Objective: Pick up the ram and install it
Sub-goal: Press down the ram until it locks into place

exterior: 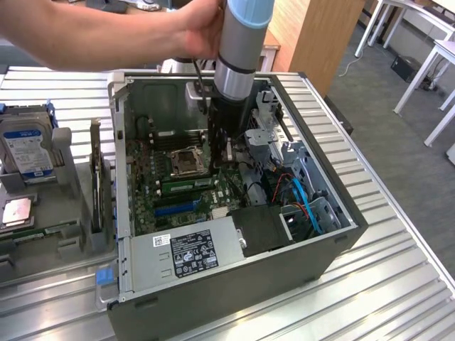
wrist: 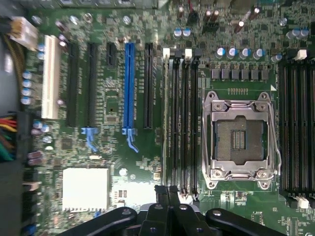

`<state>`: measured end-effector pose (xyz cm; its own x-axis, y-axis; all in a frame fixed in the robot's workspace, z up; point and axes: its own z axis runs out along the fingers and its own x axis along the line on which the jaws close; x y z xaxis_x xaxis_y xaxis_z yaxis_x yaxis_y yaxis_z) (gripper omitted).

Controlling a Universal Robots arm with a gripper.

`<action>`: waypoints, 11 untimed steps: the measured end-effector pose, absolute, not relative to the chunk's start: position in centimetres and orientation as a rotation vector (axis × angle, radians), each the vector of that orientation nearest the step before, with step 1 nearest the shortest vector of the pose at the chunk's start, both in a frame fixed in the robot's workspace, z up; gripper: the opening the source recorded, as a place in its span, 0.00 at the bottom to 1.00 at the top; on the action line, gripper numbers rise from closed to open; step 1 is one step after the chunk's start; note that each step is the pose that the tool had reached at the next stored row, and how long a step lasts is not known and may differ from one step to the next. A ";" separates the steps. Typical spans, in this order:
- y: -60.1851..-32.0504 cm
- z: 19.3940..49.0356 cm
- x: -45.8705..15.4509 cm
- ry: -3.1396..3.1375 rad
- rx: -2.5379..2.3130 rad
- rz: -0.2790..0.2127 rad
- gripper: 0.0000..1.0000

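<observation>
The ram is a long green stick standing on edge in a slot on the motherboard, just beside the empty CPU socket. In the wrist view the ram shows edge-on as a pale strip in the outermost of the black slots. My gripper reaches down into the open computer case. Its fingers are shut together, with the gripper right over one end of the ram and nothing held between the fingers. A person's hand grips my wrist from above.
The case walls ring the motherboard, with the power supply at the front and drive cage and cables on the exterior view's right. A holder outside the case carries a hard drive and a square CPU chip.
</observation>
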<state>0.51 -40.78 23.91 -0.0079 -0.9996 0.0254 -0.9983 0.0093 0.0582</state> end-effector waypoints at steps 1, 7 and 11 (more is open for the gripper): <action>-40.7 24.1 0.5 -2.186 2.167 -0.033 0.10; -40.7 24.1 0.5 -2.186 2.167 -0.033 0.10; -40.6 23.8 0.6 -2.190 2.171 -0.037 0.10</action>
